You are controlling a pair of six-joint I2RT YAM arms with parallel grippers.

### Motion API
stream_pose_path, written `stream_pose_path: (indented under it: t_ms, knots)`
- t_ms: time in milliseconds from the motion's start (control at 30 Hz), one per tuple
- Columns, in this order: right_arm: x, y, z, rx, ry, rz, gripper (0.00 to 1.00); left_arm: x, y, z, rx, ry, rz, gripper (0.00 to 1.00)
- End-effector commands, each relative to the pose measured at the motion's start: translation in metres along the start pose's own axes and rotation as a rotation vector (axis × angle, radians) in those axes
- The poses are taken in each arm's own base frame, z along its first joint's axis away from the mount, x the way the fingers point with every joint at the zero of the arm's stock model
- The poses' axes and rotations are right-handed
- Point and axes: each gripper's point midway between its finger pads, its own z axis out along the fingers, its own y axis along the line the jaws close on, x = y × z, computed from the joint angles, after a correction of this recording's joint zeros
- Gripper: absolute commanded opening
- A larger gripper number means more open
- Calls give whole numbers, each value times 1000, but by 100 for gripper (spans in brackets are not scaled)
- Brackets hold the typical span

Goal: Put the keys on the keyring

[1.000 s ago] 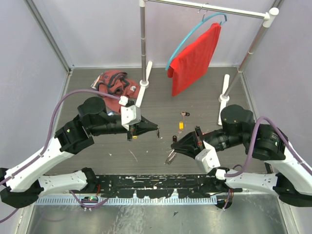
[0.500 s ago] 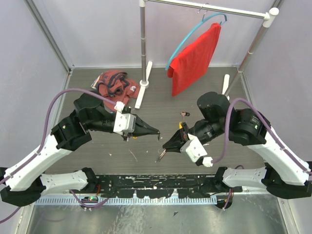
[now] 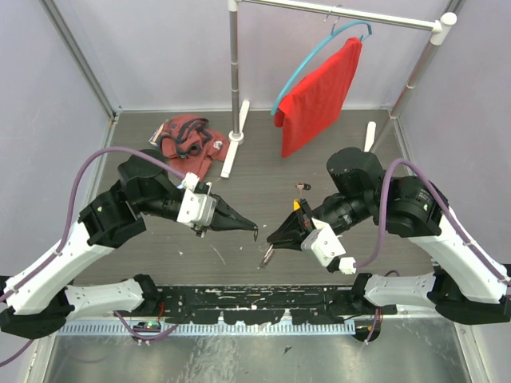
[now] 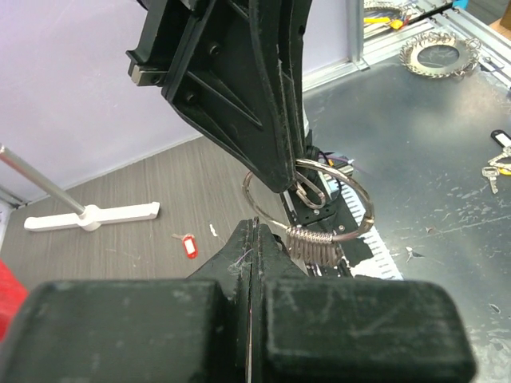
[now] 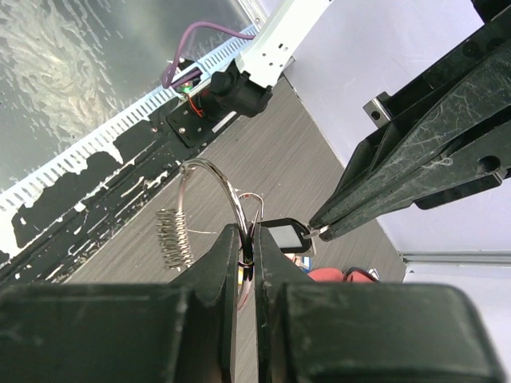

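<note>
Two-handed threading step, judging by the pose. See the keyring (image 4: 315,241) clamped in the right gripper (image 3: 271,237), held above the table near mid-scene. Facing it from the left, nearly tip to tip: left gripper (image 3: 255,231), pinched tight on a black-tagged key (image 5: 284,236). Next, probably: find the ring's split end, line the key's hole up with it, slide on with a fine twist, without loosening either grip. Lying farther back on the table: a yellow-tagged key (image 3: 296,206) and a red-tagged key (image 4: 189,246). No brand, label or writing legible anywhere.
</note>
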Motion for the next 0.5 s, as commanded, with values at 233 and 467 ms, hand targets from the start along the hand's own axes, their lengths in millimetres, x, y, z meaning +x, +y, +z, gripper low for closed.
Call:
stream_pose_path:
  t_ms: [233, 467]
  knots:
    - [-16, -14, 3, 20, -79, -49, 1, -15, -5, -2, 38, -35, 33, 0]
    - [-11, -19, 3, 14, -126, -55, 1, -13, -4, -5, 17, -24, 30, 0]
